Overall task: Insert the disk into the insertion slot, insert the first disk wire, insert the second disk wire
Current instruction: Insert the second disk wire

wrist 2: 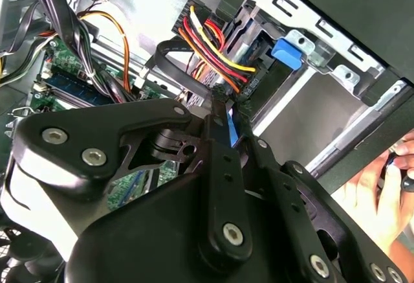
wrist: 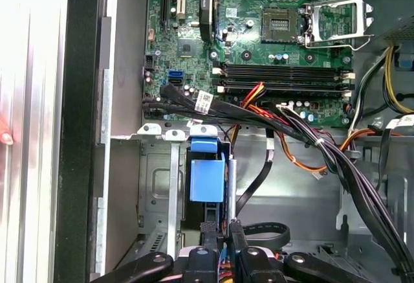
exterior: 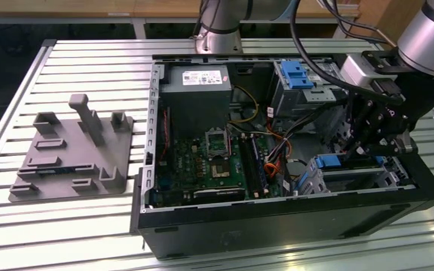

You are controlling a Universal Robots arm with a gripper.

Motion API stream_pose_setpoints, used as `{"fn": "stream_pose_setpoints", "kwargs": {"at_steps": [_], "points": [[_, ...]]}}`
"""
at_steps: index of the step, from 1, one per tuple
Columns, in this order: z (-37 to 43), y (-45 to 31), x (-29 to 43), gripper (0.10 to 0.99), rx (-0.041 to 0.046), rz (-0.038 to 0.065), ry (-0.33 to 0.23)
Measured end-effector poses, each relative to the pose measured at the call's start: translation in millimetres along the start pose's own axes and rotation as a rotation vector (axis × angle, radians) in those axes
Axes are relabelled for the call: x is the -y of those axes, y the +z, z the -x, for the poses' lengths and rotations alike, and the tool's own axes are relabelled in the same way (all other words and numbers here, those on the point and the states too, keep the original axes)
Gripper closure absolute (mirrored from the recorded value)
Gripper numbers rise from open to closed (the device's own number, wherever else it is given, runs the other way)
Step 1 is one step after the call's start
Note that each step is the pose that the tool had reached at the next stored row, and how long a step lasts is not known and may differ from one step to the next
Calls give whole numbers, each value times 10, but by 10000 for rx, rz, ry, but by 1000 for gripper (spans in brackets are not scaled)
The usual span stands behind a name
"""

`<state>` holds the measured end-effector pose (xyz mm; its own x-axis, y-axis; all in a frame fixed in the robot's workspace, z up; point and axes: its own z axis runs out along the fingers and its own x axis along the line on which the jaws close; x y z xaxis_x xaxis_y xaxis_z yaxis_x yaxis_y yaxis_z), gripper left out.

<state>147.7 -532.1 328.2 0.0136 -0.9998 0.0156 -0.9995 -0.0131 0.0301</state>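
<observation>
The end effector (exterior: pixel 368 151) is down inside the open computer case (exterior: pixel 277 226), at the corner nearest the exterior view's right, its fingers (wrist: pixel 217 234) pressed together on a black connector. The disk (wrist: pixel 207 178) sits in the insertion slot (wrist: pixel 158 179) right beneath the fingertips, blue carrier showing. A person's hand (wrist 2: pixel 381 192) rests just outside the case.

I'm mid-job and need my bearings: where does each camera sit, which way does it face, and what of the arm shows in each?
Exterior view: off the arm, above the slatted metal table, looking down into the open black computer case; silver arm and claw show.
First wrist view: on the arm, facing the green motherboard; claw at the edge.
Second wrist view: on the arm, past black claw linkages toward coloured wires.
All share the disk's blue plastic carrier.
</observation>
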Motion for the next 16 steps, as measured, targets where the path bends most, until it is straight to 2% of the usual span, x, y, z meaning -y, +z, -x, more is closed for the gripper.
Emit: {"fn": "stream_pose_setpoints", "kwargs": {"at_steps": [10, 11, 12, 13, 14, 15, 16], "points": [[-3, 35, 13, 890, 2, -3, -125], [-3, 36, 14, 824, 2, -3, -126], [-3, 33, 14, 824, 3, -3, -127], [-3, 20, 14, 765, 0, -4, -127], [-4, -1, 13, 765, -1, -3, -127], [-4, -27, 12, 698, -2, -2, -127], [-5, -54, 11, 698, -2, -2, -127]]}}
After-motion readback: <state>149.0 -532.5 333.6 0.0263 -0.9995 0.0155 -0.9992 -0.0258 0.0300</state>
